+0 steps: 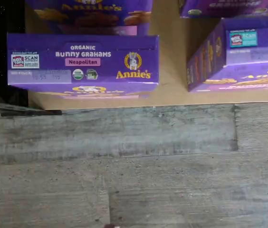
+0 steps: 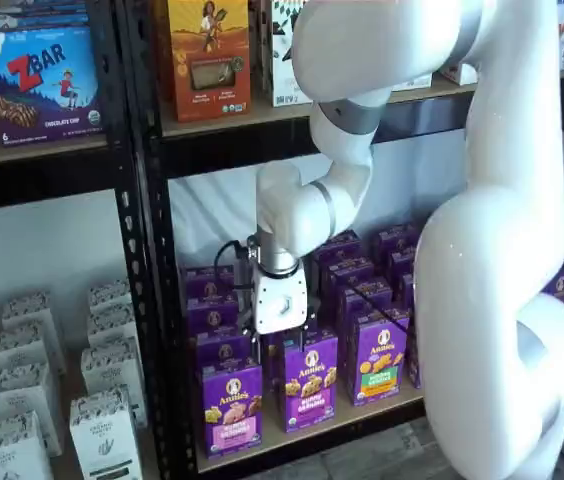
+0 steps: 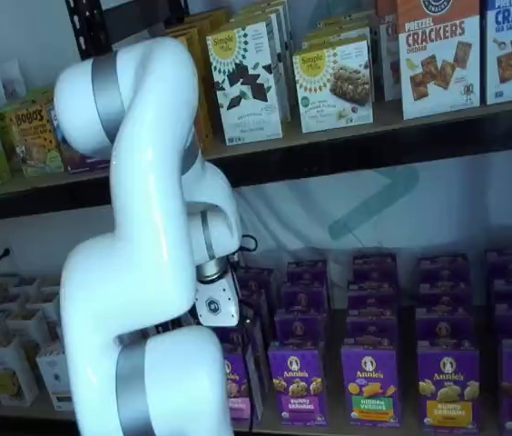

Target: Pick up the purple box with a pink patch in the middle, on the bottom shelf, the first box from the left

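- On the light-brown bottom shelf board [image 2: 362,412], the upright purple Annie's carton with a pink band [image 2: 231,405] stood leftmost.
- Above it hung the white-bodied gripper [image 2: 282,345] — black fingers spread wide, gripping nothing.

The white arm [image 2: 482,240] bends down from the upper right; its gripper [image 2: 284,343] hangs down, fingers spread wide.
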